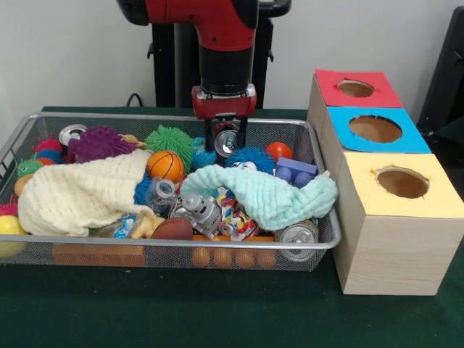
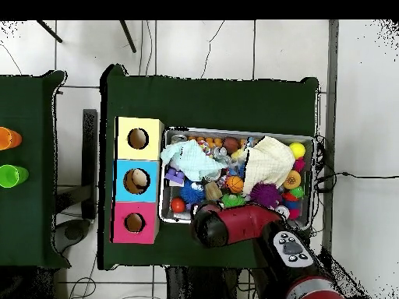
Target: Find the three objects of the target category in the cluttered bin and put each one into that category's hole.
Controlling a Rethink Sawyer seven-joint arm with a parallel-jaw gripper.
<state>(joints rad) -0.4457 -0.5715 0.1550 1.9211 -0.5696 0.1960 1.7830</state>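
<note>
The bin (image 1: 181,117) is a wide silver wire-mesh basket full of toys; in the overhead view (image 2: 238,131) it lies right of the boxes. My gripper (image 1: 225,140) hangs at the bin's far side, open, with its fingers on either side of a silver can (image 1: 226,143). Beside the bin stand three wooden boxes, each with a round hole: red (image 1: 355,88), blue (image 1: 375,129) and yellow (image 1: 401,181). In the overhead view the arm (image 2: 234,226) hides the gripper. More silver cans lie at the near right corner (image 1: 299,235) and the far left (image 1: 72,133).
A cream cloth (image 1: 80,192) and a mint cloth (image 1: 268,192) cover part of the pile. Around them are a small basketball (image 1: 165,165), a brown football (image 1: 172,228), a toy robot (image 1: 201,212), spiky balls in green (image 1: 170,141) and purple (image 1: 101,141), and a red ball (image 1: 278,150).
</note>
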